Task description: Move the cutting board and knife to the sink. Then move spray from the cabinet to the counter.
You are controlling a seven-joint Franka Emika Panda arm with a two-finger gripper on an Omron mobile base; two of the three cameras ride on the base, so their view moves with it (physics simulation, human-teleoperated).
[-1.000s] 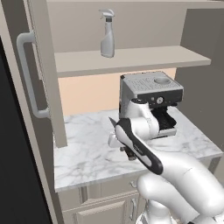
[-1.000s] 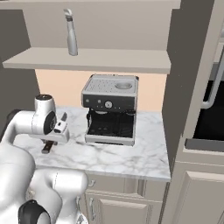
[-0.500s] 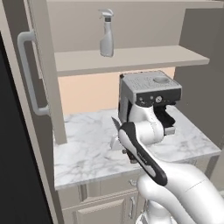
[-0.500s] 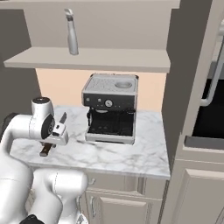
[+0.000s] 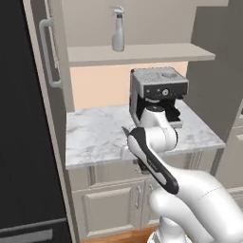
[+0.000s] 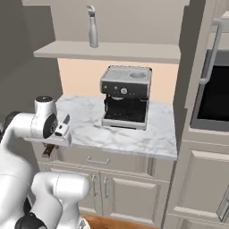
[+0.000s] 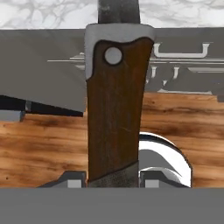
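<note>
My gripper (image 7: 113,179) is shut on the knife's (image 7: 114,109) dark brown handle, and the blade points away toward the counter (image 5: 95,135). In the right base view the gripper (image 6: 57,134) hangs just off the counter's (image 6: 134,136) front left edge with the knife (image 6: 48,150) tilted in it. The blade tip (image 5: 126,131) sticks out beside the forearm. The pale grey spray (image 5: 118,33) stands upright on the open cabinet's shelf (image 5: 142,53), well above the hand; the spray (image 6: 92,27) stands left of centre there. The cutting board and the sink are out of view.
A steel coffee machine (image 5: 156,90) stands at the counter's back right, close behind the arm. The open cabinet door (image 5: 52,57) juts out on the left beside a dark tall unit (image 5: 23,142). An oven (image 6: 214,98) sits on the right, with panelled lower cabinets (image 6: 112,188) below.
The whole picture has shifted in both base views, so the base has driven. More of the lower cabinets shows. The knife stays in the gripper, which has come back to the counter's front edge.
</note>
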